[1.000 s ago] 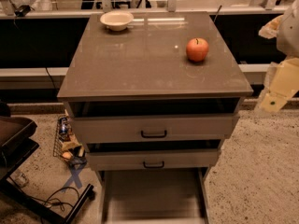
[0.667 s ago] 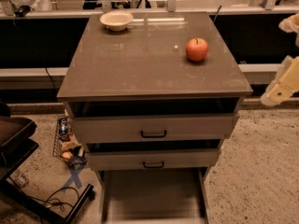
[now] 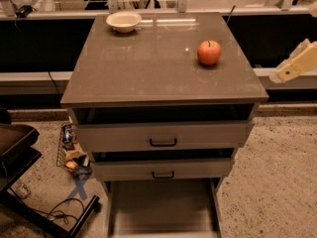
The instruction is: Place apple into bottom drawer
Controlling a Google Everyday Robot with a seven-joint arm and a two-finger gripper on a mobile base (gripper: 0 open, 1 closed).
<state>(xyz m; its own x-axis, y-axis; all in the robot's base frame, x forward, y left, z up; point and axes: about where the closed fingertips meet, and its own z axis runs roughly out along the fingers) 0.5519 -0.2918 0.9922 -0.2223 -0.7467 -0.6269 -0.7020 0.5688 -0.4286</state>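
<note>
The end effector (image 3: 296, 63) is seen at the right edge, tilted down toward the left, beside the table (image 3: 138, 78) and well apart from the apple (image 3: 209, 52). It is open, and apparently nothing is held. The apple is set on the table's right side. The bottom drawer (image 3: 161, 207) is pulled out.

Gripper (image 3: 296, 63) at right edge — pale cream, blocky, angular casing, whitish upper end

Apple (image 3: 209, 52) on cabinet top (image 3: 143, 73) — claw (image 3: 289, 71) far right
</note>
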